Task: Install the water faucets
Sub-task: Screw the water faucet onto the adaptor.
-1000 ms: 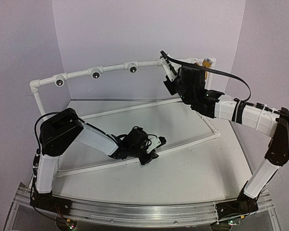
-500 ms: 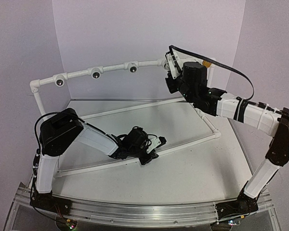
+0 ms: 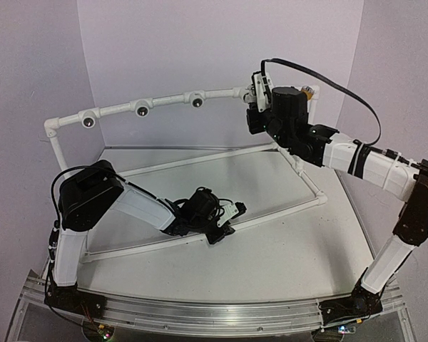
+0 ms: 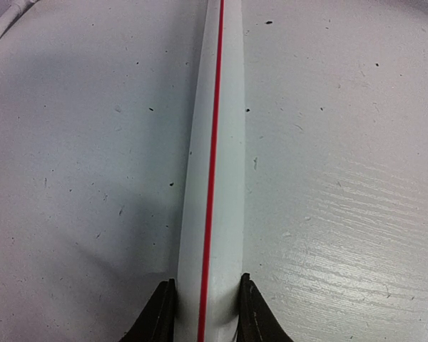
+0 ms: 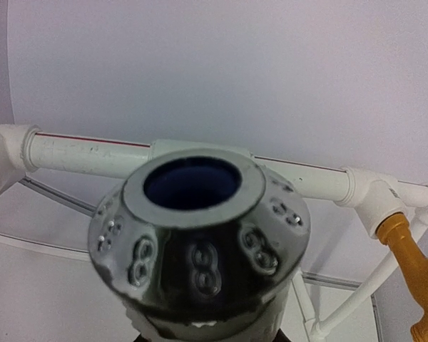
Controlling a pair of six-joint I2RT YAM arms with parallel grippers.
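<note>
The left fingers (image 4: 159, 319) are pinching the low front pipe (image 4: 215, 178) of the white pipe frame (image 3: 114, 113), with one dark tip pressing on each side. That pipe is showing a thin red line along its length and is lying on the speckled white surface (image 4: 342, 178). In the overhead view this grip is sitting a little left of centre.

The right arm (image 3: 342, 153) is hovering at the upper right of the overhead view. Its wrist is hanging close to the frame's top rail (image 5: 85, 151), just right of three dark sockets (image 3: 141, 108) spaced along that rail. The right fingers are not showing clearly in either view. They are held well apart, around the round piece in the right wrist view.

A glossy dark round piece (image 5: 200, 242) with an open mouth is filling the lower middle of the right wrist view. It is sitting in front of a tee on the rail, with a sliver of white under it at the bottom edge. Whether it belongs to a faucet or to the frame cannot be told.

The yellow-orange faucet (image 5: 406, 263) is sitting in the white tee fitting (image 5: 374, 203) near the right end of the top rail. It is hanging downward at the right edge of that view.
</note>
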